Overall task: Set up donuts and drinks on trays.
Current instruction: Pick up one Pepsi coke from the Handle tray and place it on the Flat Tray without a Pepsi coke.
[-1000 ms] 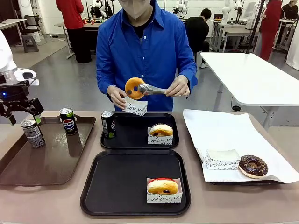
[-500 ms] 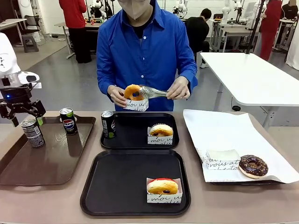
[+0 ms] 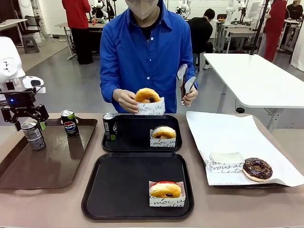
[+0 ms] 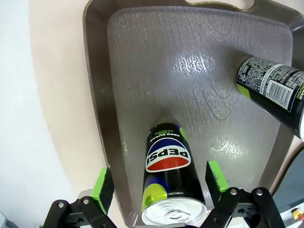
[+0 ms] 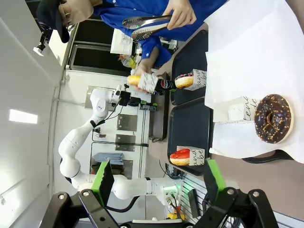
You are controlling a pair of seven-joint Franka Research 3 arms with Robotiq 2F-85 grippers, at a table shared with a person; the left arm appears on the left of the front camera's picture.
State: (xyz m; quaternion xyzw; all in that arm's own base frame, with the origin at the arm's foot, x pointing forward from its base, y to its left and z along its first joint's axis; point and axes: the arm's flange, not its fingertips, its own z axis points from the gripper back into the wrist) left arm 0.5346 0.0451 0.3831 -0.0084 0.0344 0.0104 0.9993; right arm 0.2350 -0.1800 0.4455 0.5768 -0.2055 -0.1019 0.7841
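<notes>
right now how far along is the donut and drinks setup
Done: the far black tray holds a black soda can and a sleeved donut; the near black tray holds a red-iced donut. In hand: the person holds another sleeved donut above the far tray, and the left pincer stands open around a Pepsi can on the brown tray. Left: the near tray needs a drink; a chocolate donut lies on the white paper.

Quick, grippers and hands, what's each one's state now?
Left gripper: open, lined up on a can, empty.
Right gripper: open, empty.
One hand: sleeved donut.
Other hand: tongs.
</notes>
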